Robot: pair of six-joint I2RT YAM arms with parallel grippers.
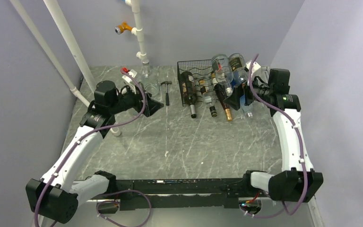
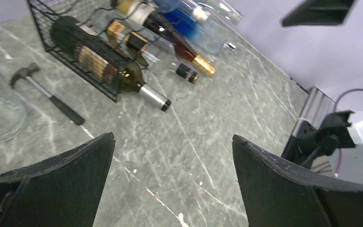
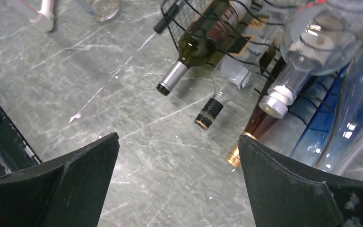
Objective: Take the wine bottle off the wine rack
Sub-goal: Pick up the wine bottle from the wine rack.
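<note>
Hovering wide open by the wine rack (image 1: 185, 71), right gripper (image 3: 175, 142) likely needed to move left to the green wine bottle (image 3: 191, 49) neck first.

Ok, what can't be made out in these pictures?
Top view: the right arm hides the right end of the rack; bottle count there unclear.
Right wrist: the top edge cuts off most of the bottles.
Left wrist: label text too blurred to read; the left edge cuts the glass bottle.

Both arms reach forward, the left gripper (image 2: 172, 142) and right gripper (image 3: 178, 142) spread wide.
</note>
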